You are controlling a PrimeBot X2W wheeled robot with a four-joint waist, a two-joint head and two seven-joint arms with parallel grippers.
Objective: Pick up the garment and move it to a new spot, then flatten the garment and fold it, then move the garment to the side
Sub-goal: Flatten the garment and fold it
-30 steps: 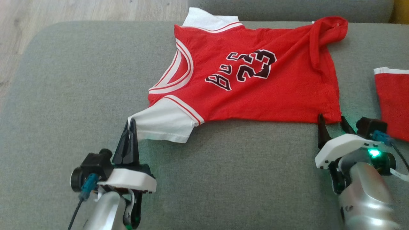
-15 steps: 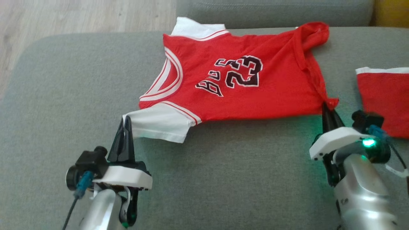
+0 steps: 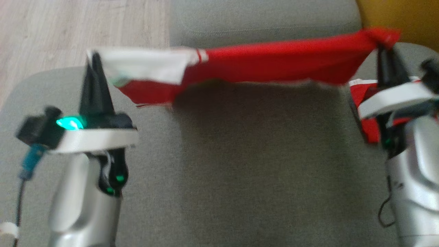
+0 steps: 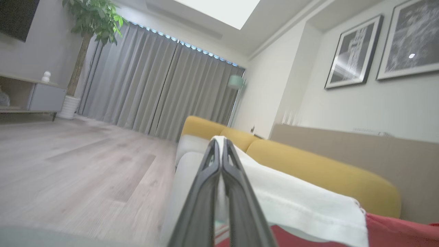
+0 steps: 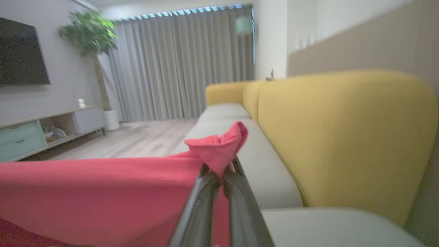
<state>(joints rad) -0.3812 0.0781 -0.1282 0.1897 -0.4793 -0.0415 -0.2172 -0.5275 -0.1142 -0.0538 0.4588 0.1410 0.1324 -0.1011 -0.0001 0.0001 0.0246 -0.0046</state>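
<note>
And we have the red short-sleeved shirt with white sleeves (image 3: 274,63) up in the air, strung like a banner across the upper part of the head view, well above the grey fabric sofa seat (image 3: 240,171). The picture is blurred, so fine detail is lost.

At the upper left of the frame, the left gripper (image 3: 92,60) has its jaws pressed together on the corner of the white sleeve. The left wrist view backs that up, with white cloth (image 4: 301,202) trapped right at the tips (image 4: 219,142). At the upper right, the right gripper (image 3: 384,51) has its jaws pinched tight on a bunched red corner, and the right wrist view shows that tuft of cloth (image 5: 219,151) poking out above the closed tips (image 5: 221,171).

We judge this to be the carry to a new spot. To do it well, we want both ends travelling level and at the same pace. The span should stay taut enough not to sag, though not so taut that a corner slips free. The lower edge hangs loose under the left end, so we want height until we are over bare cushion. Another red piece of cloth with a white trim (image 3: 368,127) lies at the right edge just beside the right arm, so we want to land away from it.
</note>
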